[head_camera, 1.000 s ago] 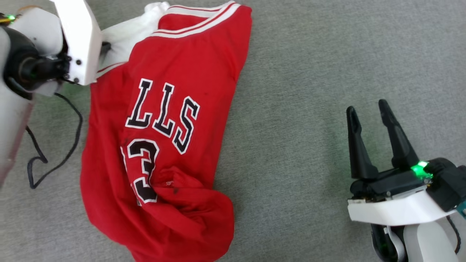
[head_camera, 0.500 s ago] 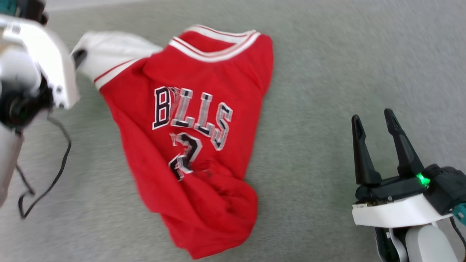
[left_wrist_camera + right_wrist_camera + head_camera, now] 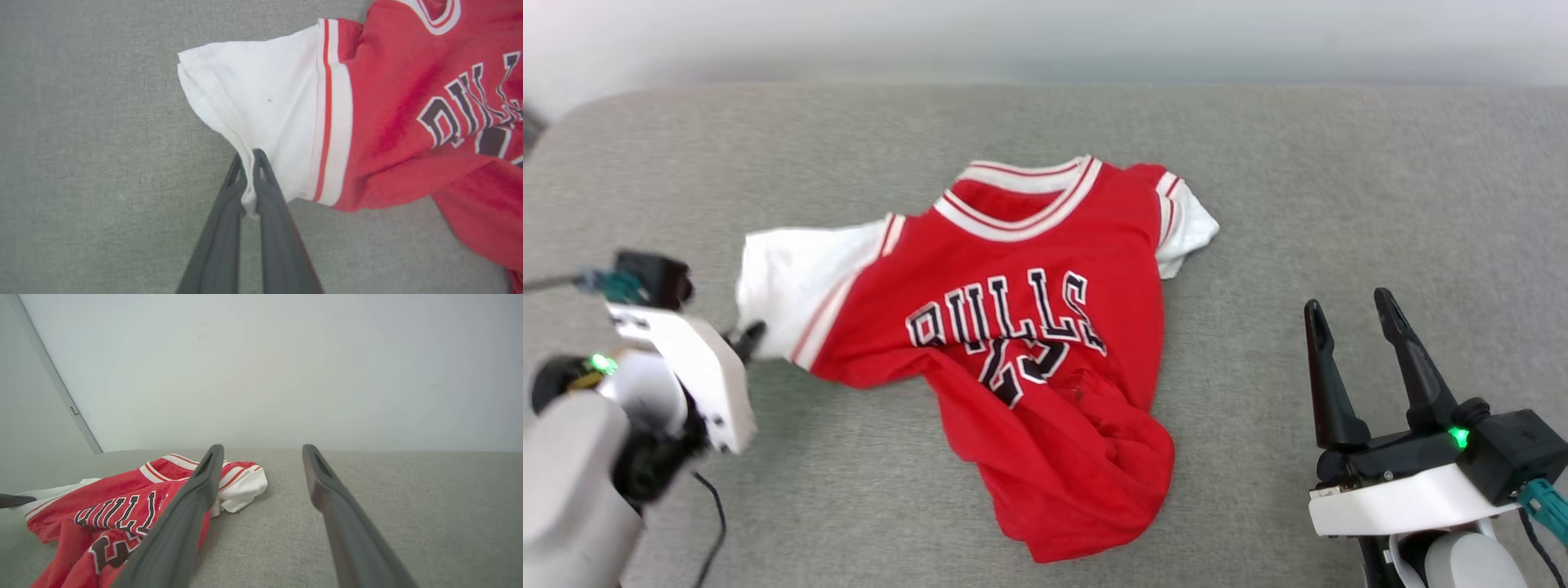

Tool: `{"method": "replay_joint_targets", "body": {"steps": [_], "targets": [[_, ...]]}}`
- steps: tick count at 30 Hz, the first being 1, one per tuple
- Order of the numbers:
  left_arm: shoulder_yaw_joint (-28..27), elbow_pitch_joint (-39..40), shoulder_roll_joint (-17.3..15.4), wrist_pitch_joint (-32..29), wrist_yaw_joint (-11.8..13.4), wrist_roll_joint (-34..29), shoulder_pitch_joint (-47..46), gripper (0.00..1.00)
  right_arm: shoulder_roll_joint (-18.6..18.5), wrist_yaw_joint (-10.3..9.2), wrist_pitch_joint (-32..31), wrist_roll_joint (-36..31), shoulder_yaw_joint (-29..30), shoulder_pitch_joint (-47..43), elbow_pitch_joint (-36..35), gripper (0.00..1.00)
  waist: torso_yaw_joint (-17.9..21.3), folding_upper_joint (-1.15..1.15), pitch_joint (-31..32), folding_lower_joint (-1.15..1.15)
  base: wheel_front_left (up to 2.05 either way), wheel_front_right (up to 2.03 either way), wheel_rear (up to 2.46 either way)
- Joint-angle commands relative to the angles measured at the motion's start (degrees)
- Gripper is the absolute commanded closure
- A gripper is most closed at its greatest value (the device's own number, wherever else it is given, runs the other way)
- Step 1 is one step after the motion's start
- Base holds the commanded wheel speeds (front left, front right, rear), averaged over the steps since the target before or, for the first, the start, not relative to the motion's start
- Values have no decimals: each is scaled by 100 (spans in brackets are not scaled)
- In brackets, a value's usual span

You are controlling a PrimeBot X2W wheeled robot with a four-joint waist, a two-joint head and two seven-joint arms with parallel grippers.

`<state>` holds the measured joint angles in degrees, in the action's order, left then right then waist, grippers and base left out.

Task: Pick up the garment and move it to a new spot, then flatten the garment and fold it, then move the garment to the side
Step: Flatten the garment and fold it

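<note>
A grey woven surface [image 3: 1339, 204] spreads wide, its far left corner rounded. Just beyond its far edge rises a plain pale wall [image 3: 286, 367]. Above the surface's left end, a thin grey strip [image 3: 53, 375] slants up the wall, with a small fitting [image 3: 74, 410] on it.

A grey woven surface [image 3: 1339, 204] (rounded at its far left corner) spreads wide. Behind rises a plain pale wall [image 3: 286, 367].

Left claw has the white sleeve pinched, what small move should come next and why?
Probably send the right claw, open and apart from the shirt, toward the free sleeve. The left claw is shut on the held sleeve, and the shirt's lower half lies bunched, so a second hold would likely let both arms pull it flat.
</note>
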<state>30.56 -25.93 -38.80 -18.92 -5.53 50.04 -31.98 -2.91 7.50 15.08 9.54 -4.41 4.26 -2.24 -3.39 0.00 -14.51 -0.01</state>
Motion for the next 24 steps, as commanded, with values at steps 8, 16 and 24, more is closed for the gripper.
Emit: {"method": "replay_joint_targets", "body": {"steps": [8,16,24], "targets": [[-50,251,321,1334,115,-357,356,0,4,-2,14,-101,56,-93,71,0,-254,0,294,1,0,0,0],[101,811,523,3084,487,-1353,675,0,5,-2,14,-146,252,-218,-112,0,-424,0,620,1,0,0,0],[-293,1901,907,3418,1304,-1988,1642,0,4,-2,14,-296,329,-381,-147,0,-513,0,820,1,0,0,0]]}}
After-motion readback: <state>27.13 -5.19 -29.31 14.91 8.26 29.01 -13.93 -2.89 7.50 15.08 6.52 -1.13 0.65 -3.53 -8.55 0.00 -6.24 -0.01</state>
